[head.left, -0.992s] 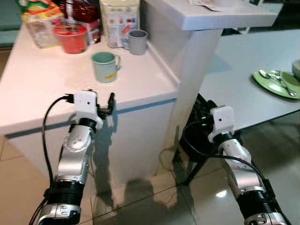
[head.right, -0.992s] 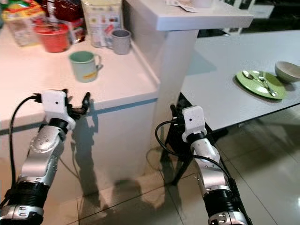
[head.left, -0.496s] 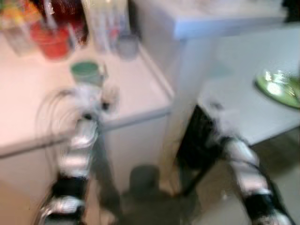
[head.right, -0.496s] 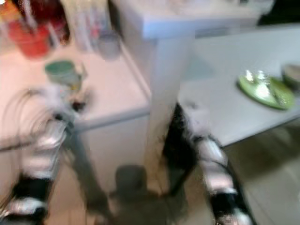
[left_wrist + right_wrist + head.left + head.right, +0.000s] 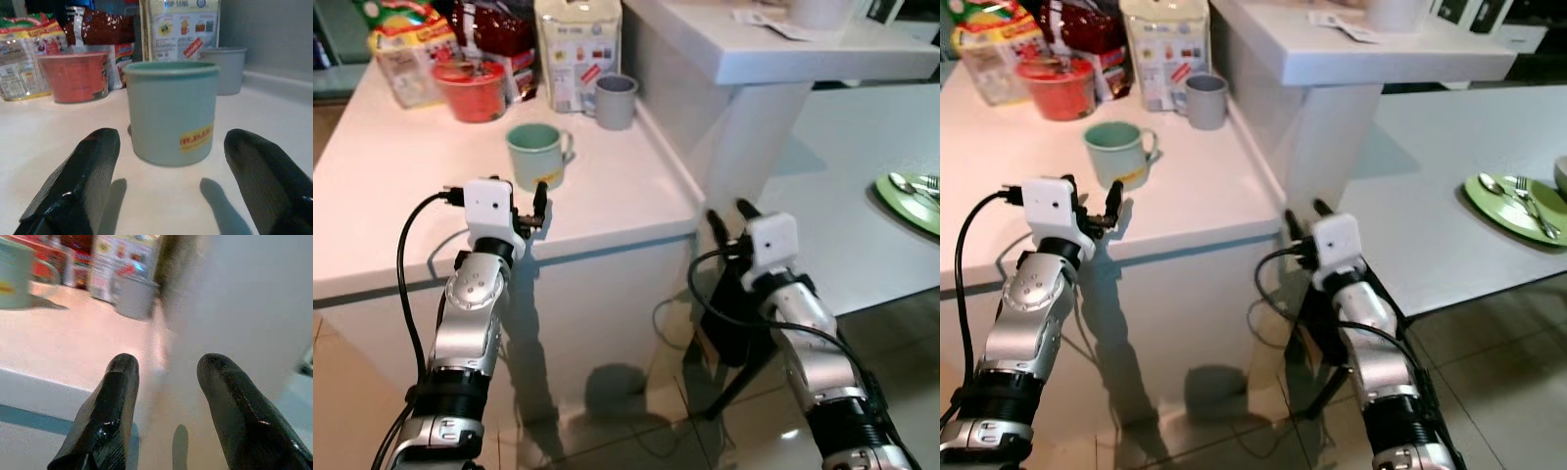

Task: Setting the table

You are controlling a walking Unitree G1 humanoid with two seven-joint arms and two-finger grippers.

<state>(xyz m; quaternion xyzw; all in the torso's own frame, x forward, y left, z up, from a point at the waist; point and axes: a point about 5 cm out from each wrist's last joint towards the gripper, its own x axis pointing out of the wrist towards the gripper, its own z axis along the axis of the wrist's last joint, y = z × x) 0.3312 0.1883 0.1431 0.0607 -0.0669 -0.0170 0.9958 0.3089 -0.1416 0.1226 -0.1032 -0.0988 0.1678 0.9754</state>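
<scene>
Left gripper [image 5: 536, 201] hovers over the white counter [image 5: 391, 196] with fingers spread, now closer to the green mug [image 5: 535, 156] than a second ago, the mug standing upright just beyond and between its fingertips. Right gripper [image 5: 726, 212], also spread, has moved forward beside the counter's corner. A grey cup [image 5: 614, 101] stands further back, and a green plate [image 5: 911, 199] lies on the table to the right.
</scene>
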